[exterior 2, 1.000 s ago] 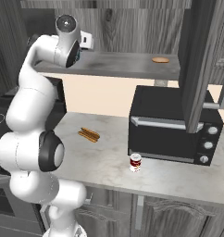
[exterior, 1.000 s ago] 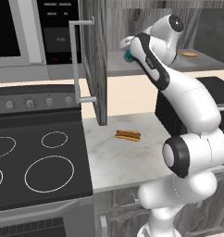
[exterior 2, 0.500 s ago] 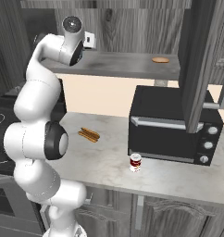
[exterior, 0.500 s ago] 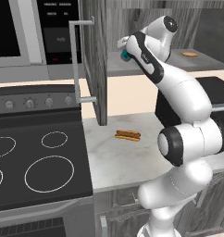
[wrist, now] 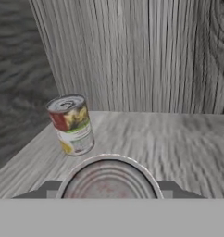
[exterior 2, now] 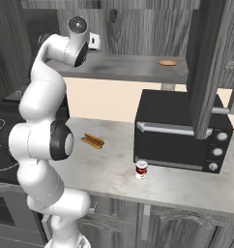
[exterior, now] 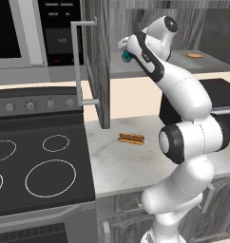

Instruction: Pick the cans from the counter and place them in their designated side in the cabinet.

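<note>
One teal can (exterior: 127,56) is held in the gripper (exterior: 125,51), jaws closed around it, at the cabinet shelf (exterior 2: 133,68), so the placing step looks nearly done. Ahead and left of the fingers another can (wrist: 71,124) stands on the shelf. Next: lower, release beside it; the red can (exterior 2: 141,170) waits far below on the counter (exterior 2: 114,167).

Grey wood-grain wall cabinet (exterior: 99,61), shelf (exterior 2: 133,68): teal can (exterior: 126,56) in the tool (exterior: 123,51) at the shelf's left end; a labelled can (wrist: 71,124) stands further in, near the back corner; a flat round item (exterior 2: 167,62) lies toward the right.

Marbled counter (exterior 2: 114,172): hot dog in a bun (exterior 2: 93,141) left of the black oven (exterior 2: 182,133); red can with a white band (exterior 2: 141,170) before the oven.
</note>
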### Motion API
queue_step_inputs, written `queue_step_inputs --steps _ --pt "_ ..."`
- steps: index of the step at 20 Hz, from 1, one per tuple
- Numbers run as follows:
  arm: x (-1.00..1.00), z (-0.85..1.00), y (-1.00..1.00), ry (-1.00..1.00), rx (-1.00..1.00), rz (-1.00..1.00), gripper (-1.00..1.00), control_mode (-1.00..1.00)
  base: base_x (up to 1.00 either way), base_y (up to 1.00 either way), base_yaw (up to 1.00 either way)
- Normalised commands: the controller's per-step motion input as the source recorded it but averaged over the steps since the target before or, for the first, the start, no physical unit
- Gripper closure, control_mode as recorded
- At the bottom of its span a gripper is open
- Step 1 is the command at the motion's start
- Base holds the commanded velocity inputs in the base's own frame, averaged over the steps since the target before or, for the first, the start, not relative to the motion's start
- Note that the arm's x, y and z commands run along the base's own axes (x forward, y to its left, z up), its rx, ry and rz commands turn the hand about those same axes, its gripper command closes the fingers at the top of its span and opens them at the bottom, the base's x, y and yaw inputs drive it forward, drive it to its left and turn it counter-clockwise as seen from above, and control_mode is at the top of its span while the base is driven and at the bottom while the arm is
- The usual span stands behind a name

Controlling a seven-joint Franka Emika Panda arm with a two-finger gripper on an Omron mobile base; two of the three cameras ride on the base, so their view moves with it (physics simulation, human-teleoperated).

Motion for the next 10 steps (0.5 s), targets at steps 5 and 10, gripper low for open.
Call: queue_step_inputs --steps 5,10 --pt "0.15 -0.15 0.06 0.01 -0.01 0.0 1.0 -1.0 0.0 0.0 0.0" --pt "0.15 -0.19 0.09 0.02 -0.01 0.0 1.0 -1.0 0.0 0.0 0.0"
